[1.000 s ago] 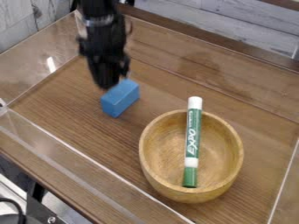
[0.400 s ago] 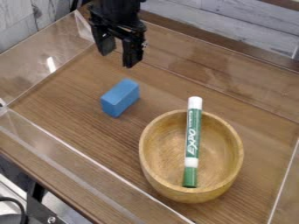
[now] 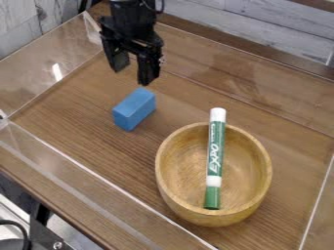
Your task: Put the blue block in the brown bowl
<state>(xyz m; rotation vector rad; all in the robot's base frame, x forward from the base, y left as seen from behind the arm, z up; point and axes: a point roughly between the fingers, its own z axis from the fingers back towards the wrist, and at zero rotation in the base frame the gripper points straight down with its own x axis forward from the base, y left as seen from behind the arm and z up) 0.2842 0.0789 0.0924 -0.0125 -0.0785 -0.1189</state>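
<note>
- The claw hangs above the desk with fingers spread apart, holding nothing.
- The blue block lies on the desk, beside the brown bowl.
- A green marker rests inside the bowl.

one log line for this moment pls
gripper: open, empty, above and behind blue block | blue block: on table, outside brown bowl | bowl holds: green marker | placement: not done
</note>
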